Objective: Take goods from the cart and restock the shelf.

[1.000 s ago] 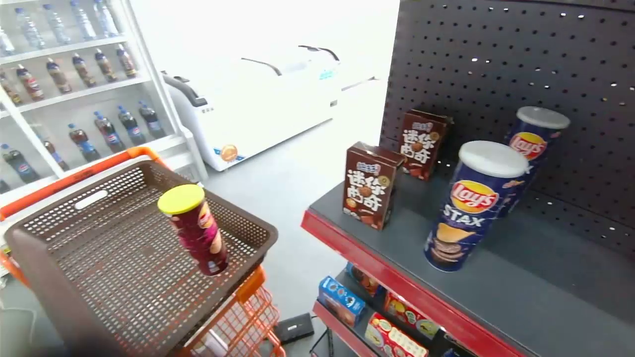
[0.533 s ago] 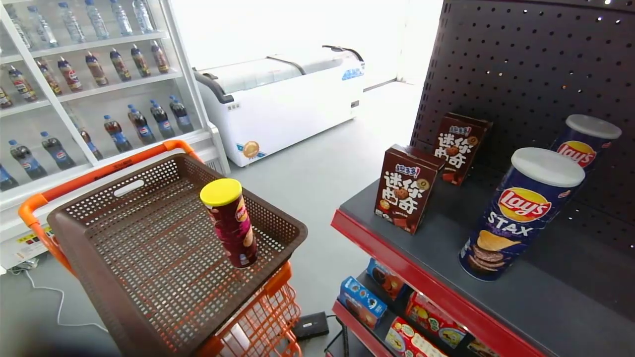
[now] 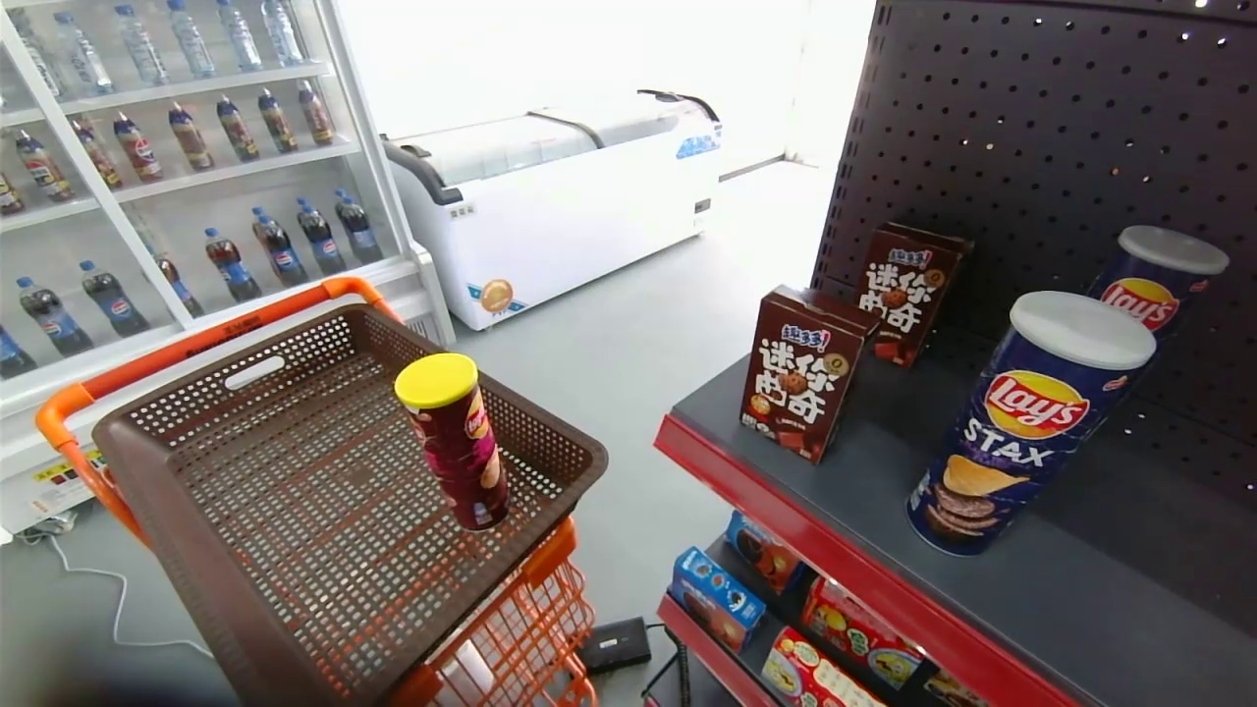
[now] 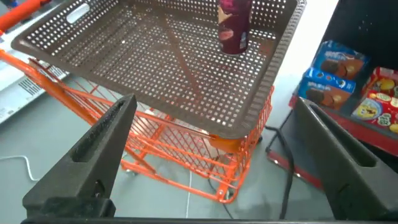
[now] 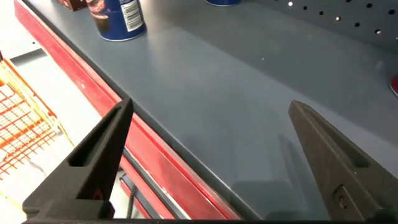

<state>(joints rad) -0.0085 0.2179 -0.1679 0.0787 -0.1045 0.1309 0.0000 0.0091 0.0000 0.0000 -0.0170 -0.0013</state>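
A maroon chip can [image 3: 454,442] with a yellow lid stands upright in the brown mesh basket [image 3: 295,511] on top of the orange cart [image 3: 206,329]. To the right, the dark shelf [image 3: 884,491] with a red front edge holds two brown snack boxes [image 3: 800,373] and two blue chip cans [image 3: 1031,422]. My left gripper [image 4: 214,165] hangs open low beside the cart, with the chip can [image 4: 234,28] well beyond it in the basket [image 4: 155,74]. My right gripper [image 5: 211,162] is open over bare shelf [image 5: 249,81], near a blue can [image 5: 118,18].
A drinks cooler [image 3: 196,147] full of bottles stands behind the cart, and a white chest freezer [image 3: 560,196] beside it. The lower shelf tiers hold blue boxes [image 3: 712,594] and other packs. A black box [image 3: 614,643] and a cable lie on the floor between cart and shelf.
The head camera swung over between the oldest frame and half a second ago, shifting the whole picture. Since then only my left gripper has moved; the can stays upright in the basket.
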